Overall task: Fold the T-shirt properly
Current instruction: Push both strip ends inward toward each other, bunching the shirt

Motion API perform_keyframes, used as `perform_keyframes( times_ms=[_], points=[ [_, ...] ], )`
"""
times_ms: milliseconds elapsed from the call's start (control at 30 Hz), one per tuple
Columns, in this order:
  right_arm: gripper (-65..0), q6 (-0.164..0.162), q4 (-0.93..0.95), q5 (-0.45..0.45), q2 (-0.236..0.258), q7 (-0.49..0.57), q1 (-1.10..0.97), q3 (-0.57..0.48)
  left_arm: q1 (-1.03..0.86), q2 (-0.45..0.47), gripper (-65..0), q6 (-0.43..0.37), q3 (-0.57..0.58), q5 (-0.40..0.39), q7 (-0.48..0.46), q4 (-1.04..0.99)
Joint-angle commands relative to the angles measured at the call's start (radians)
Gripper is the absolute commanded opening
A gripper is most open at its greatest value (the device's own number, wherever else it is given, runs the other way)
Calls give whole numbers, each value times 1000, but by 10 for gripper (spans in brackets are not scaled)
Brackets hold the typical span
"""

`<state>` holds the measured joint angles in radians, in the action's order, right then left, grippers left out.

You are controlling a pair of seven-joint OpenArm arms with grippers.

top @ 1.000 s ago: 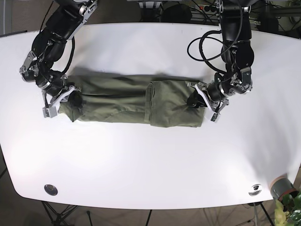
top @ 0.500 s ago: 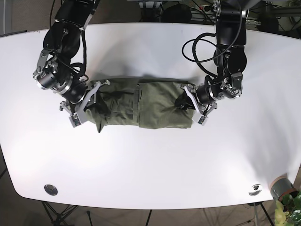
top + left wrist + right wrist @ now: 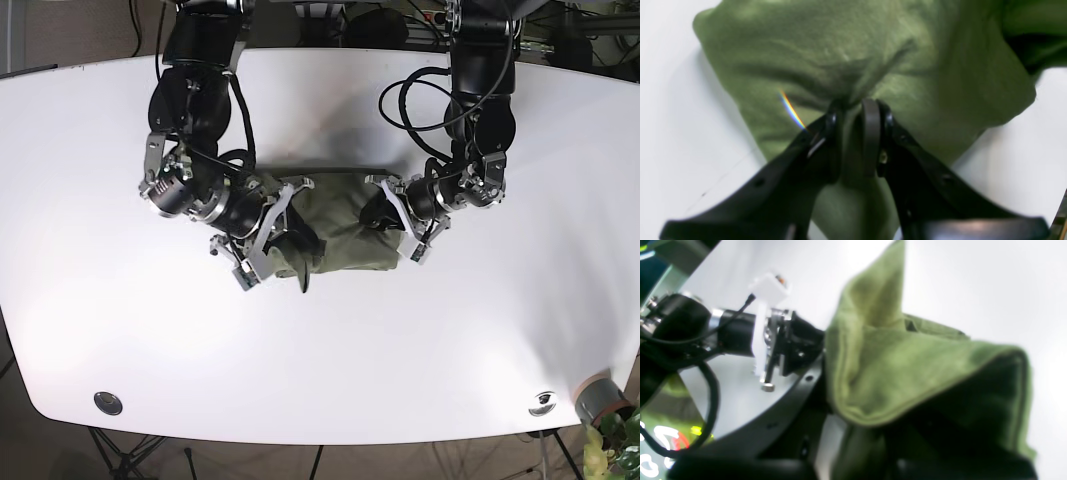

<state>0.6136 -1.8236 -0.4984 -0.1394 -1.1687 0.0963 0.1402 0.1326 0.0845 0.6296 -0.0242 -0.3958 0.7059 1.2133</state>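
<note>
left gripper [image 3: 853, 110] and right gripper [image 3: 275, 235] clamp t-shirt [image 3: 345, 225]; align edges squarely over the fold before releasing.

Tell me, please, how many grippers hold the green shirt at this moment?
2. The left gripper is shut on the right end of the olive-green cotton T-shirt in the base view. The right gripper holds its left end; the fingertips are hidden by cloth.
</note>
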Motion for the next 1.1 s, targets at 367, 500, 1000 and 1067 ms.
perform_keyframes(
  times_ms=[367,500,1000,1067],
  points=[
    [-479,-5,147,59,-10,102,95,-84,-1,7,-569,-6,4,45,57,-3],
    [-268,-5,147,129,-9,102,98,-153,3,5,-569,-6,4,45,57,-3],
    [-144,4,11,189,4,89,72,-227,6,5,-574,2,-10,27,57,41],
    [-151,6,11,188,4,89,67,-176,2,7,-574,3,-36,5,57,75]
  ],
)
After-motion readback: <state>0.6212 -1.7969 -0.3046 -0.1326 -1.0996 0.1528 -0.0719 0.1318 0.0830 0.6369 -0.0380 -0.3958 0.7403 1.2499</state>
